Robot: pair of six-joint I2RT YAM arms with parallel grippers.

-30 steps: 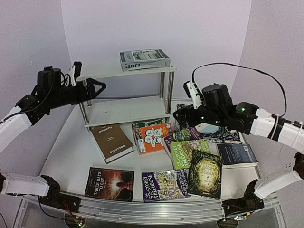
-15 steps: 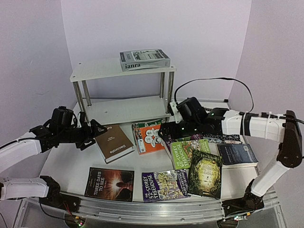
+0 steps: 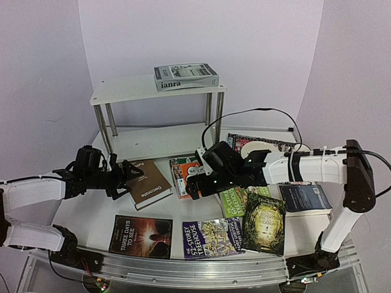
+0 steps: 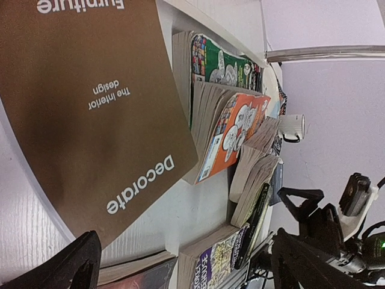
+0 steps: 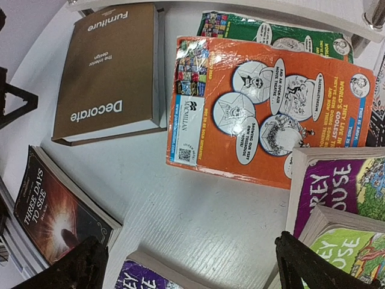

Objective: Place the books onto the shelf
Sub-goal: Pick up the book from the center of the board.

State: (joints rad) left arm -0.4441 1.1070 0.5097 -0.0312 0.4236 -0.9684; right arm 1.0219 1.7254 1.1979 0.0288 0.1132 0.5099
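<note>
The white two-tier shelf (image 3: 122, 93) stands at the back with a grey "ianra" book (image 3: 185, 76) on its top tier. The other books lie flat on the table: a brown "Decorate" (image 3: 145, 184), an orange paperback (image 3: 183, 178), "Three Days to See" (image 3: 140, 236), a purple Treehouse (image 3: 212, 237) and several more to the right. My left gripper (image 3: 128, 179) is open, low at the left edge of the brown "Decorate" book (image 4: 90, 108). My right gripper (image 3: 193, 184) is open just above the bare table in front of the orange paperback (image 5: 258, 126). Neither holds anything.
A patterned dark placemat with a plate (image 3: 259, 146) lies at the back right, behind my right arm. A green paperback (image 5: 271, 33) pokes out from under the orange one. The shelf's chrome legs (image 3: 219, 119) stand just behind the books.
Both arms came down from shelf height to just above the table. The left gripper swung to the brown book. The right one moved left to the orange book.
</note>
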